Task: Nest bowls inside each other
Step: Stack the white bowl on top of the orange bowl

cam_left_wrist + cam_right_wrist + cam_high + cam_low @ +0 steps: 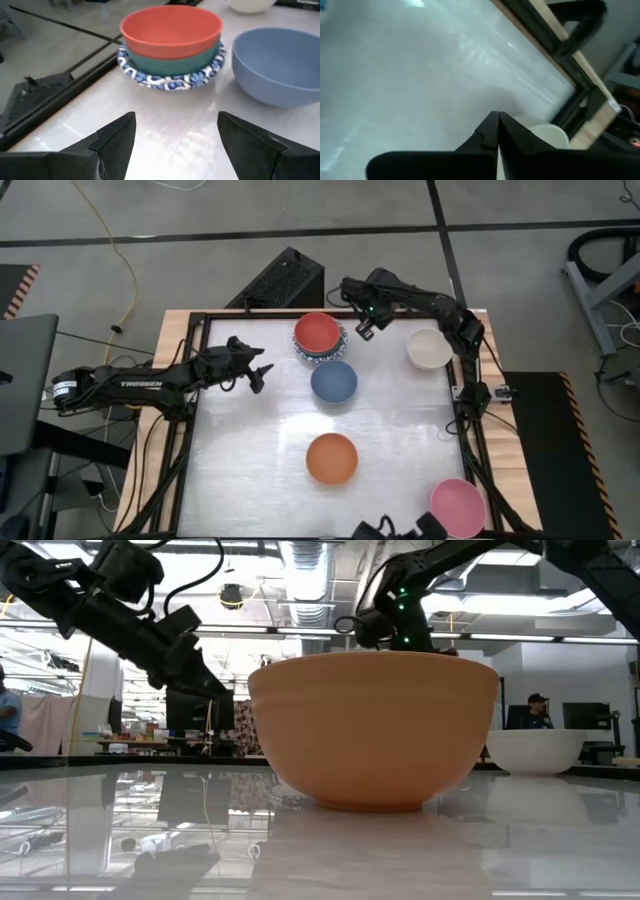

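Left gripper [262, 370] is open, empty; we see the red-on-teal-on-patterned bowl stack [319, 337] just ahead, blue bowl [334, 381] beside it. Right gripper [362, 330] is closed, empty, just right of the stack; cream bowl [429, 348] sits farther right.

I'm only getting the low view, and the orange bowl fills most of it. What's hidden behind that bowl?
Observer: A blue bowl stands behind it, alone and empty.
Operator: Is any stack started?
Observer: Yes. Beyond the blue one, a red bowl sits in a teal bowl, which sits in a blue-patterned bowl.
Operator: Where are the grippers?
Observer: The left gripper is open and faces the stack. The right gripper is shut and empty on the stack's other side.
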`<state>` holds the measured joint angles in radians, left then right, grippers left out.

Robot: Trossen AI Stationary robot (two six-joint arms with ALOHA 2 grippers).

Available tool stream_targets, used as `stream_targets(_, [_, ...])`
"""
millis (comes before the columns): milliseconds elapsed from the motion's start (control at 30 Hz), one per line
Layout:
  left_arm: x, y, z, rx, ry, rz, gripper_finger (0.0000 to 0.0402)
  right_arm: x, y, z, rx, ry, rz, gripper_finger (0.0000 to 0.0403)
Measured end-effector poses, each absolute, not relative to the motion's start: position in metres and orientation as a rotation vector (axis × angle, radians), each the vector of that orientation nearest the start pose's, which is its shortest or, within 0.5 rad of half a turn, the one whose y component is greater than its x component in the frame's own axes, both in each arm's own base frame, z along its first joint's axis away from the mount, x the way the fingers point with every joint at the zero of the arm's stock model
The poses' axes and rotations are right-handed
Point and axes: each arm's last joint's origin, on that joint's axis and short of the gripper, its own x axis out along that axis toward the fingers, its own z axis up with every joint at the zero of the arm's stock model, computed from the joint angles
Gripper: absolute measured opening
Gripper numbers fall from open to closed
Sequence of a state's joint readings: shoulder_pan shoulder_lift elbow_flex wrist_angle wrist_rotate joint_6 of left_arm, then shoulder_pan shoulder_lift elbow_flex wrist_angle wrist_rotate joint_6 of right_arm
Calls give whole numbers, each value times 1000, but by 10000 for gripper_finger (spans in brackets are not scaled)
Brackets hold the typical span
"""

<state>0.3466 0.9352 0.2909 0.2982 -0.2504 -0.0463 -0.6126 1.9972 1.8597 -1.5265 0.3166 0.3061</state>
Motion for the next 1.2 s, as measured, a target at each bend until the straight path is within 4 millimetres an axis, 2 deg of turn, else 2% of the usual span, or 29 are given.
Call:
stream_targets(100, [172, 68, 182, -72, 366, 559, 270, 299, -214, 276, 440, 1616, -964, 53])
stream_targets(267, [171, 67, 177, -98, 412, 515, 270, 295, -199, 290, 415, 1580, -957, 110])
stream_targets(400, [171, 65, 177, -90, 417, 502, 270, 271, -183, 292, 417, 1572, -962, 156])
stream_targets(533, [174, 60, 179, -69, 401, 463, 270, 234, -151, 292, 416, 1458, -971, 185])
stream_targets(733, [179, 50, 183, -94, 354, 272, 270, 193, -96, 275, 419, 1091, -854, 189])
stream_targets(933, [185, 36, 193, -130, 245, 59, 270, 181, -67, 266, 391, 703, -691, 179])
stream_targets(1000, [186, 32, 195, -163, 220, 32, 270, 177, -63, 265, 385, 651, -674, 177])
stream_targets(1200, [189, 18, 198, -192, 201, -14, 270, 175, -61, 263, 308, 678, -646, 176])
